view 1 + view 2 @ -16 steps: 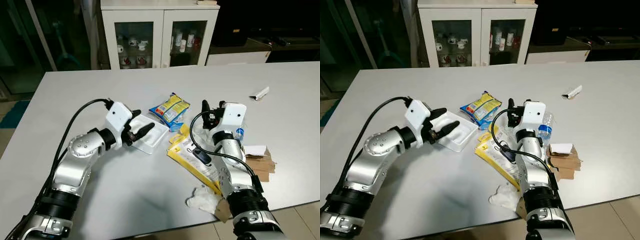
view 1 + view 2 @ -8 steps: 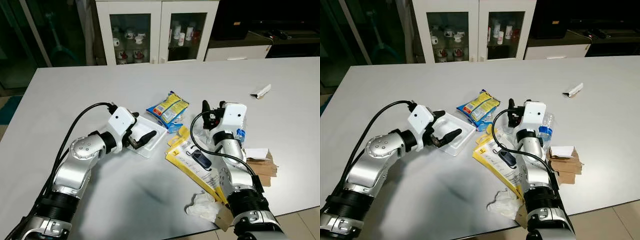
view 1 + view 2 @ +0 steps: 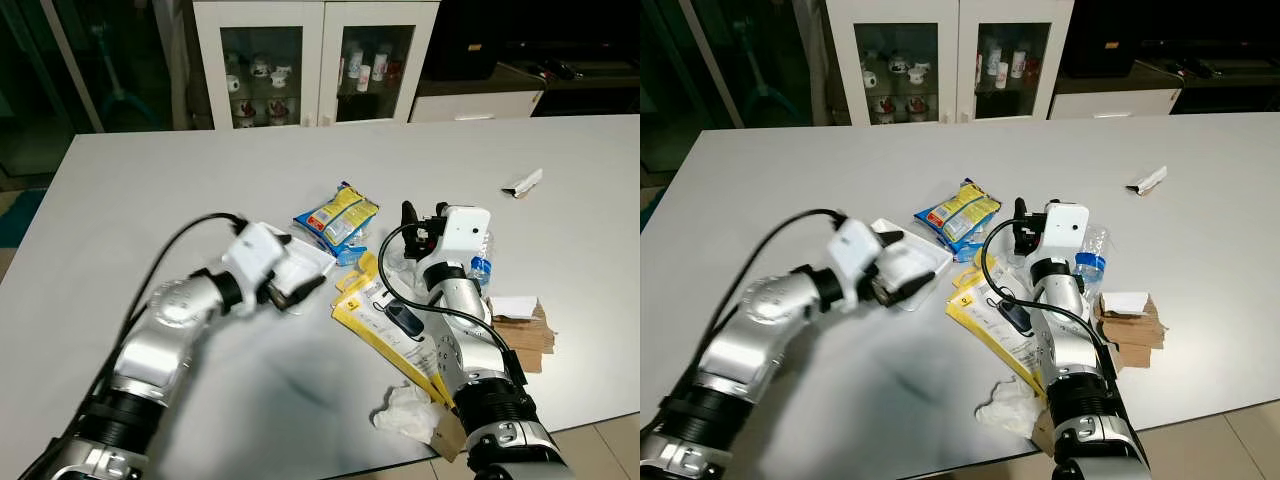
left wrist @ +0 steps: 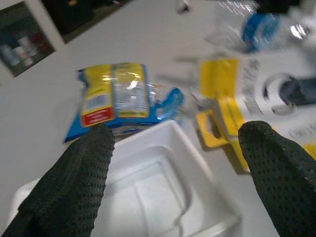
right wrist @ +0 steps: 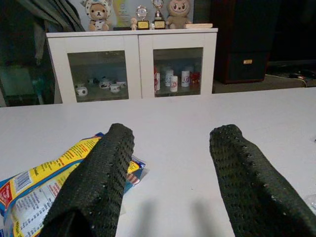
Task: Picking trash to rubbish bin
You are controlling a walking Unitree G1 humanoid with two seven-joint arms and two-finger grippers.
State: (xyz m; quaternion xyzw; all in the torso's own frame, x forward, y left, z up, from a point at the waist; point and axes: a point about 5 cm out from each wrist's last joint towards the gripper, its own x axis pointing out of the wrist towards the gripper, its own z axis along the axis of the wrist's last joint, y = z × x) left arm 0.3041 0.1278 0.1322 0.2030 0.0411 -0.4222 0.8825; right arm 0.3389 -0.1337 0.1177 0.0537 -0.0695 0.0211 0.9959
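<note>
A white foam tray [image 3: 312, 262] lies mid-table, with a blue and yellow snack bag [image 3: 340, 214] just behind it. My left gripper [image 3: 292, 286] is open over the tray's near edge and blurred by motion; the left wrist view has the tray [image 4: 148, 192] lying between the spread fingers. A yellow flat package [image 3: 385, 322] lies to the tray's right. My right gripper [image 3: 421, 216] stands open above the package's far end, nothing between its fingers, beside a clear bottle with a blue label [image 3: 480, 266]. A crumpled white tissue [image 3: 405, 408] lies at the table's front edge.
Brown cardboard pieces [image 3: 522, 328] with a white scrap lie at the right. A small white wrapper [image 3: 522, 183] sits far right. A white glass-door cabinet [image 3: 315, 60] stands behind the table. The table's front edge runs close under the tissue.
The camera tilted a little early on. My left arm has swung slightly right and down over the tray, now blurred. The right arm has stayed put.
</note>
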